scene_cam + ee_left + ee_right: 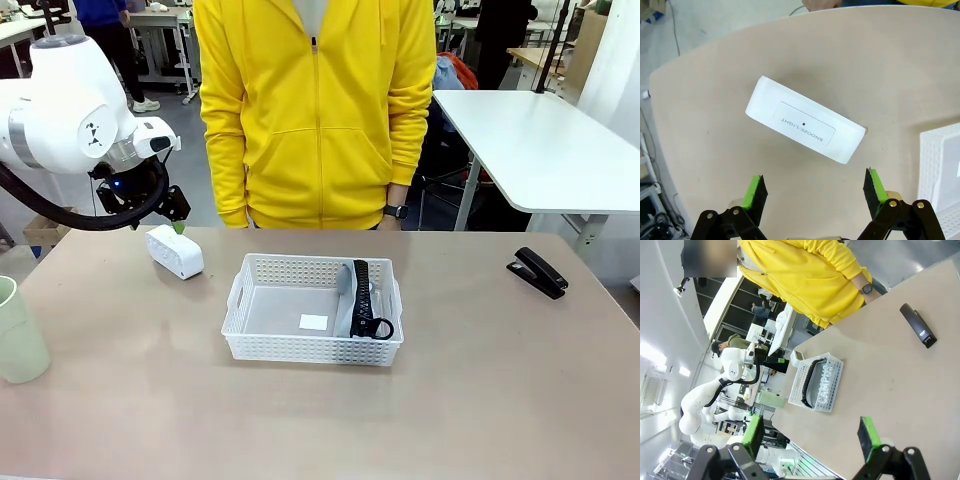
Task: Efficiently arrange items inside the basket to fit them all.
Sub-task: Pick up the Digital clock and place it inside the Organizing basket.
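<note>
Left gripper (pixel 815 187) poised over the white box (pixel 805 120), jaws spread wide and grasping nothing. The box lies on the tabletop (pixel 480 400) near its far left corner, well apart from the basket (pixel 312 347), which stands at the middle. The pouch (pixel 360 298) is already inside, leaning along the basket's right wall. The stapler (pixel 538 272) lies toward the right edge and the cup (pixel 18 332) stands at the left edge.

The step in hand appears to be picking up the box. In the left wrist view it lies slantwise to the line between the pads, so the wrist should probably turn until they face its two long sides. The arm can then come straight down and close across the narrow width. Setting it flat on the bare floor left of the pouch would save room for the stapler and cup.

Right gripper (pixel 810 432) hangs above the table, jaws likewise released and empty.

Hard to make out:
- The cup is cut off by the front view's left border.
- The basket's front wall hides the pouch's lower part.
- A pale patch on the basket floor could be a label or a slip.
- A small tan speck at the box's corner is unidentifiable.
</note>
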Controlling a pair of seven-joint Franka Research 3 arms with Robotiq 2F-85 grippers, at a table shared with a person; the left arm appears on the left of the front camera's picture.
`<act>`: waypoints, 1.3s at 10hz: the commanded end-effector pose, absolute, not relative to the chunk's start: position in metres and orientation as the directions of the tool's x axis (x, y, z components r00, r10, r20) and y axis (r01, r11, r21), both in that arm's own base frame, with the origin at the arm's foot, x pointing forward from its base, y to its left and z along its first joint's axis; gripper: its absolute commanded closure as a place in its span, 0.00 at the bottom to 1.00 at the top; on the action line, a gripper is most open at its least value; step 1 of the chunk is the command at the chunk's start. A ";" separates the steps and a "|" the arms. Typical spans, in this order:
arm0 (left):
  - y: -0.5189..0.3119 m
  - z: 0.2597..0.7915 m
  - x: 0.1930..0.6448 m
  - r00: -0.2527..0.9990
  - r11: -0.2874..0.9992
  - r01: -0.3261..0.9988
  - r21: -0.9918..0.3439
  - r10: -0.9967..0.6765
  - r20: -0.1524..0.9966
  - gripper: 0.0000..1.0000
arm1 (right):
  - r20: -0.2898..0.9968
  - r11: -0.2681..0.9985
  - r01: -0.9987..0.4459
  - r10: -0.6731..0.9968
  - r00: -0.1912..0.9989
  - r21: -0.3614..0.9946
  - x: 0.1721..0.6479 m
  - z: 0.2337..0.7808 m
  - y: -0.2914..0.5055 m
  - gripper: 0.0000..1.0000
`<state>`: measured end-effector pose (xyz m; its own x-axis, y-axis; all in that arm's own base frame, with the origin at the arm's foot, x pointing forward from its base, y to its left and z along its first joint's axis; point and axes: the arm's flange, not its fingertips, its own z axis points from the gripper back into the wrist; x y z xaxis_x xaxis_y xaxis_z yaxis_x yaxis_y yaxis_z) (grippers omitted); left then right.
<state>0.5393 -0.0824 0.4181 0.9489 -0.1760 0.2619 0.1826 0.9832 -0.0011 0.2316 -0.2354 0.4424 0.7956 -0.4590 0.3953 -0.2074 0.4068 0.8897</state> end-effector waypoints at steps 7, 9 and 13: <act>-0.126 0.421 0.530 0.764 0.799 -0.583 -0.147 0.601 0.235 0.00 | 0.422 0.405 -0.238 -0.461 0.780 0.883 0.234 0.445 -0.237 0.00; -0.125 0.414 0.541 0.595 0.632 -0.751 -0.191 0.773 0.220 0.00 | 0.422 0.405 -0.238 -0.461 0.780 0.883 0.234 0.445 -0.237 0.00; -0.109 0.399 0.552 0.475 0.515 -0.848 -0.127 0.843 0.252 0.00 | 0.422 0.405 -0.238 -0.461 0.780 0.883 0.234 0.445 -0.237 0.00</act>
<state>0.5460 -0.1008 0.4007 0.4774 0.8447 0.2419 -0.8375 0.5207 -0.1654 0.2317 -0.2353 0.4425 0.7960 -0.4582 0.3955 -0.2076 0.4071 0.8895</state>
